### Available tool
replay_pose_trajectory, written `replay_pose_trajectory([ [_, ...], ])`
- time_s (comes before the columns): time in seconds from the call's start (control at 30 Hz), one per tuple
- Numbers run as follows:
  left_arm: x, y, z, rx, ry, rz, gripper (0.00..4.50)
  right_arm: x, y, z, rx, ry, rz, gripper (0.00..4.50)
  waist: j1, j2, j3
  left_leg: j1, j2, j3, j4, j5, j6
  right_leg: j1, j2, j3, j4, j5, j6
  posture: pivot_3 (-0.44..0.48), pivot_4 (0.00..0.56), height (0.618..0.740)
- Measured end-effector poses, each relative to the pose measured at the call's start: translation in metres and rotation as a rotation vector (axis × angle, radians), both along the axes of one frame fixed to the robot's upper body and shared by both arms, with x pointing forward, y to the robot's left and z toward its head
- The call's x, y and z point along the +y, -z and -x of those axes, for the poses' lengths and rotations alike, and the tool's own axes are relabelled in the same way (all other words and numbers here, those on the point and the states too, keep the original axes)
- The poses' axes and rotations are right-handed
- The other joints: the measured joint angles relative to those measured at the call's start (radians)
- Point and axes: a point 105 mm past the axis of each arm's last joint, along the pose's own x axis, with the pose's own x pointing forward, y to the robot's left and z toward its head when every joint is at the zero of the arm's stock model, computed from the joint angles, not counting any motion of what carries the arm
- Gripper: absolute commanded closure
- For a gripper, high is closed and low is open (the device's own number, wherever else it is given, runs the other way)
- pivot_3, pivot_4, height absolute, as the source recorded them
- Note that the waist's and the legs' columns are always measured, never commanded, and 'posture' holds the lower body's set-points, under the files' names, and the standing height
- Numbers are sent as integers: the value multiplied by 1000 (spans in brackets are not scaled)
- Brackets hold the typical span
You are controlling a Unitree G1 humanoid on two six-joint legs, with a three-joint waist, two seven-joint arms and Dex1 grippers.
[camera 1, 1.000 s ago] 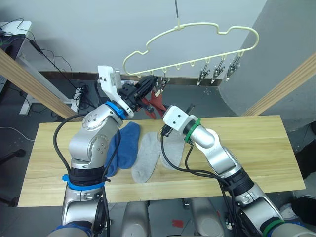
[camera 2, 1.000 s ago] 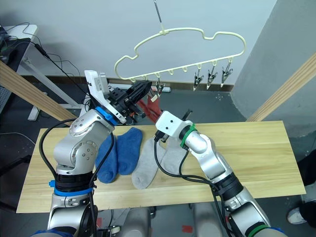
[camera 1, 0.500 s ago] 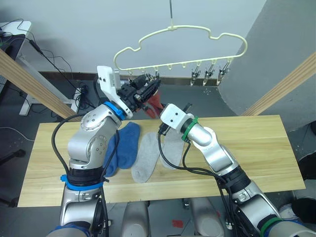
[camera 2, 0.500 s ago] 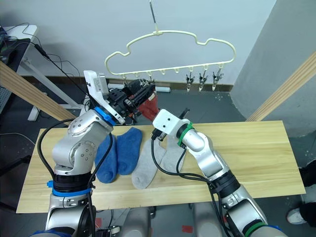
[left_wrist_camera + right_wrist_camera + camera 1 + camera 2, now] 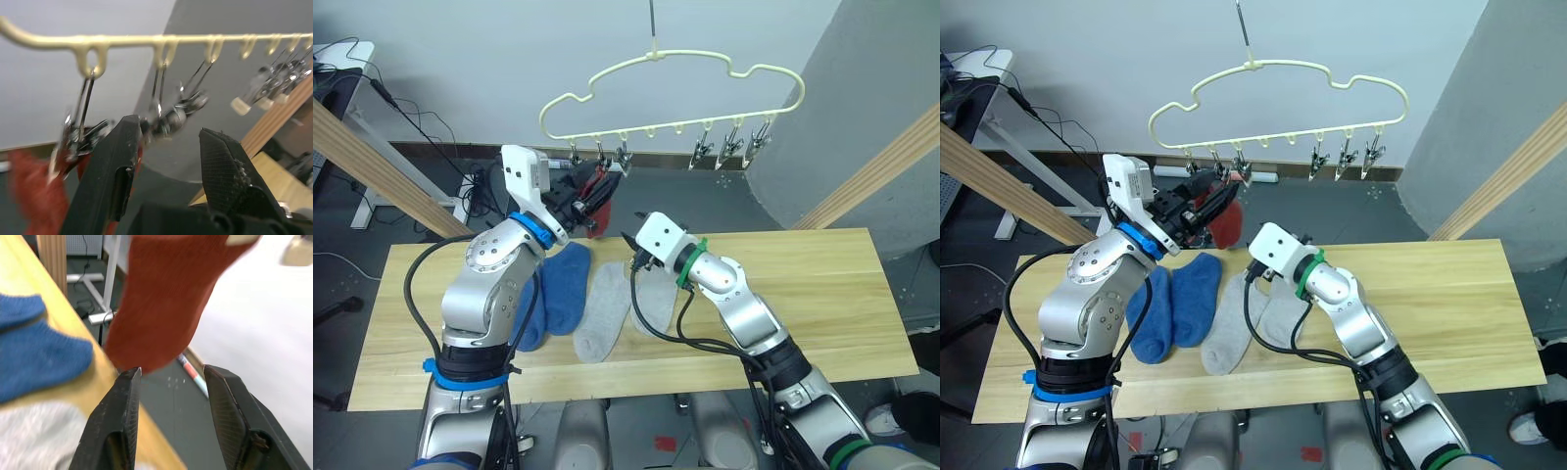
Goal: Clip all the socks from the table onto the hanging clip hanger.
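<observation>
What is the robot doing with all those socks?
It is hanging socks on the clip hanger. A rust red sock hangs from a clip at the hanger's left end. The left gripper is open just below those clips, and the right gripper is open under the red sock. Two blue socks and two grey socks lie on the table.

Head stereo pair overlooks table (image 5: 862,294); left wrist cam close on clip hanger (image 5: 161,39), right on red sock.

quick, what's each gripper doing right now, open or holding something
Left gripper: jaws open, holding nothing, just below the clip hanger.
Right gripper: jaws open, empty, just below the hanging red sock.
</observation>
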Motion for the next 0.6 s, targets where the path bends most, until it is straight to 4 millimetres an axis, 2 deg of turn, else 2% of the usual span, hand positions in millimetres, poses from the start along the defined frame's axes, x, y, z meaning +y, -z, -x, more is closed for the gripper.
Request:
replay_pose_trajectory([
  [0.1,2,9,3,-24,-22,-41,2290,-15,-1,13,24,-7,-1,2352,1,0,0,0,0,0,0,0,0,0,0,0,0,0,0,-72,371,740],
  [0.3,0,5,8,-108,-59,-25,2290,-43,-13,43,55,-53,-5,2352,2,0,0,0,0,0,0,0,0,0,0,0,0,-3,5,-84,374,740],
  [0.37,-2,6,12,-121,-67,-7,2290,-60,-18,58,90,-65,-23,2352,3,0,0,0,0,0,0,0,0,0,0,0,0,-3,5,-84,374,740],
  [0.47,-5,10,16,-134,-94,41,2290,-81,-44,75,94,-77,-109,2352,2,0,0,0,0,0,1,0,0,1,0,0,0,-3,5,-97,377,740],
  [0.53,-9,11,19,-151,-107,53,2290,-88,-66,81,59,-82,-159,2352,-4,0,0,1,0,0,1,0,0,2,0,1,0,-3,5,-110,378,740],
  [0.6,-13,11,20,-162,-104,51,2290,-91,-79,82,37,-79,-177,2352,-8,0,0,2,0,0,1,0,0,2,1,1,1,-3,4,-110,378,740],
])
